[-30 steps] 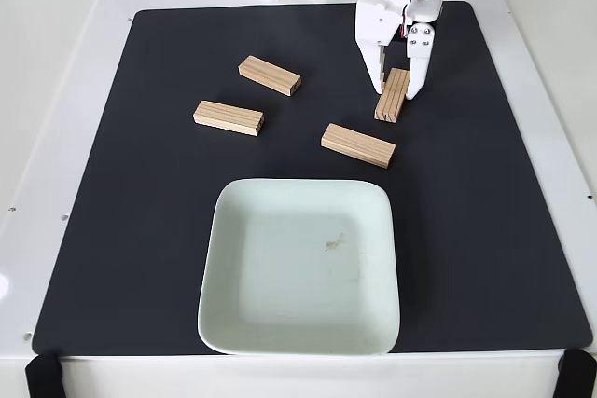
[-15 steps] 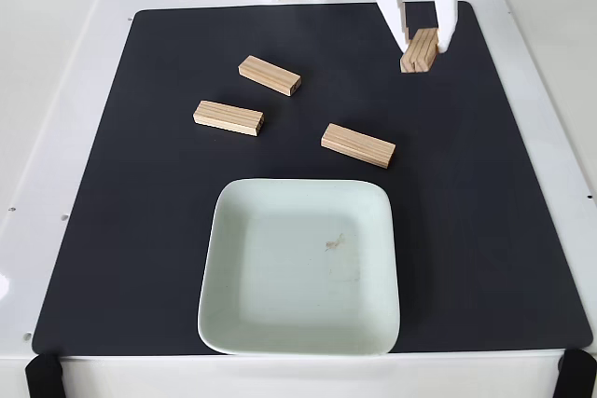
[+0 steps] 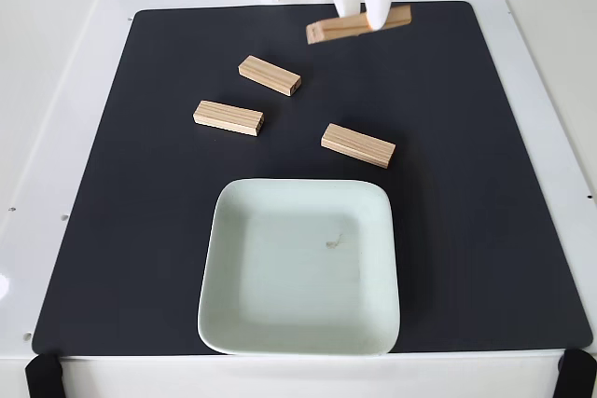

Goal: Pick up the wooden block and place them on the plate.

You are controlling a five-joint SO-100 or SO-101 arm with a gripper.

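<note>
In the fixed view, one wooden block (image 3: 358,24) is held clamped in the claw (image 3: 366,18) above the far edge of the black mat (image 3: 485,184), lying crosswise and slightly tilted. Three other blocks (image 3: 270,75) (image 3: 229,118) (image 3: 358,145) are seen on the mat nearer the camera than the claw. The plate (image 3: 298,323) is set on the mat well below the claw, in front of those blocks.
</note>
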